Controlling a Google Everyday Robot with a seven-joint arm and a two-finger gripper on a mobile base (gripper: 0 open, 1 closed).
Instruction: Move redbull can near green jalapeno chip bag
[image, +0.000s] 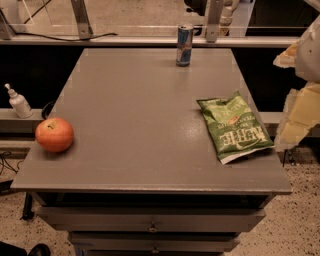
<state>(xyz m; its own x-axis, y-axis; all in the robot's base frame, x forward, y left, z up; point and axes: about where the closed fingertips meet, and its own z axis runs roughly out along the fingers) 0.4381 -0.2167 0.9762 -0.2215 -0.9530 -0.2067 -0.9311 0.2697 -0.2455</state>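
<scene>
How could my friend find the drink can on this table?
Start at the big grey table. At its far edge stands a slim blue-and-silver metal can. Nothing else there stands tall: the crinkly green bag lies flat by the robot's pale claw at right.

Arm (311, 52) enters at the right edge of view, pale casing, only partly in frame. Gripper (298, 119) sits below it, pale yellowish, angled down and to the left. It is just off the right side of the table (135, 125), not over the top.
</scene>
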